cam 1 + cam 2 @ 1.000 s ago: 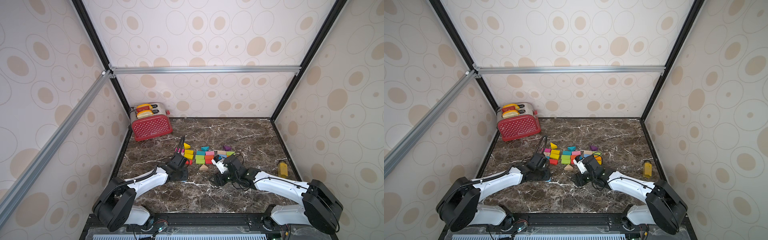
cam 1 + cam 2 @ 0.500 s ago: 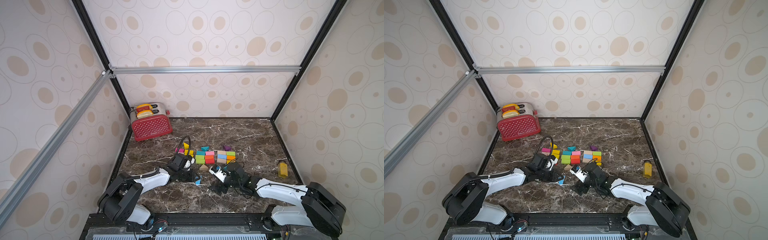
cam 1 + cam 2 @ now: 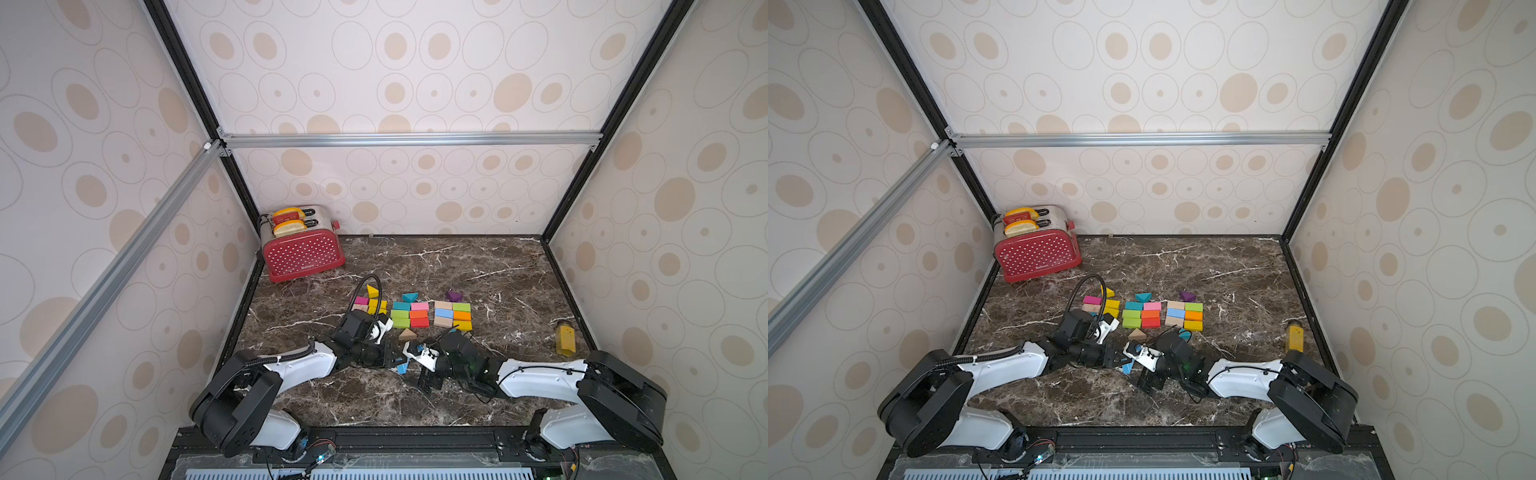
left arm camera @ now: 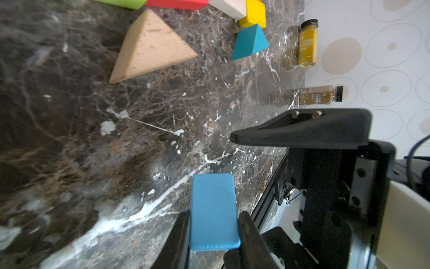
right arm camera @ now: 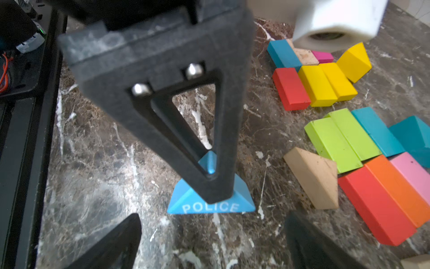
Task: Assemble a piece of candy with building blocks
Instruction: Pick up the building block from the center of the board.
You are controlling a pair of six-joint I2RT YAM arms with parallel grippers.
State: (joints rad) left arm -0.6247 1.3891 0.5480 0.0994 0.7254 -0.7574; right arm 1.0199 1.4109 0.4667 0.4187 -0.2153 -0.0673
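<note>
Now my left claw pinches the blue wedge, which is low over the counter near-centre, nearer than the rows of blocks. My right claw, spread wide and empty, faces its long lettered side.

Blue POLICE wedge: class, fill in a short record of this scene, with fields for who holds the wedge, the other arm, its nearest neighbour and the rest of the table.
piece: blue wedge, lettered POLICE
held by: left gripper, fingers closed on it
height: low over the marble table; contact unclear
right gripper: open, empty, facing the wedge
nearest neighbour: bare wood wedge, lying apart from it
other blocks: flat coloured groups beyond both arms
also present: red toaster, yellow spice jar
</note>
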